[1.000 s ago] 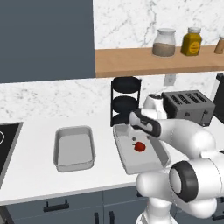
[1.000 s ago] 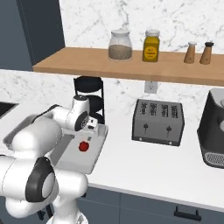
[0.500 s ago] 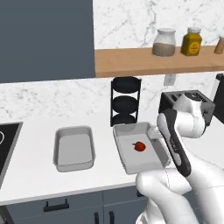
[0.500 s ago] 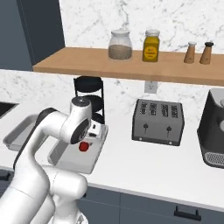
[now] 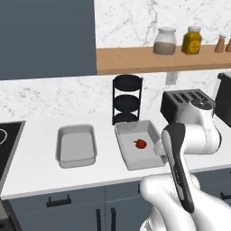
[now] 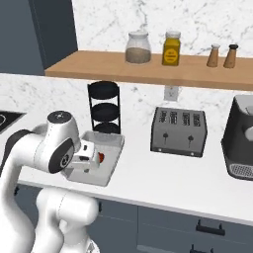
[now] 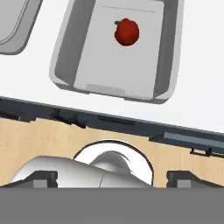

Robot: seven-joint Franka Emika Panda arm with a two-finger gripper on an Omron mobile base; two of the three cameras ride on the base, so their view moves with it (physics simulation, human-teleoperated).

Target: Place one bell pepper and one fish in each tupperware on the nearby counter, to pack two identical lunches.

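Two grey tupperware trays stand side by side on the white counter (image 5: 36, 162). The left tupperware (image 5: 76, 145) holds nothing. In the right tupperware (image 5: 131, 155) (image 6: 112, 158) (image 7: 168, 57) lies one red bell pepper (image 5: 141, 144) (image 6: 101, 157) (image 7: 127, 31). My gripper (image 7: 112, 178) hangs open and empty above the counter's front edge, looking down on that tray; its fingertips (image 7: 43, 176) stand wide apart. The white hand (image 6: 88, 154) sits at the tray's near-left side. The fish is out of view.
A black three-tier rack (image 5: 127, 99) stands behind the trays, a toaster (image 6: 179, 131) to their right and a dark coffee machine (image 6: 242, 143) farther right. A wooden shelf (image 6: 148, 74) with jars hangs above. A cooktop (image 5: 4, 140) lies at the far left.
The arm has risen and drawn back from over the right tupperware toward the counter's front edge. The bell pepper stays in that tray.
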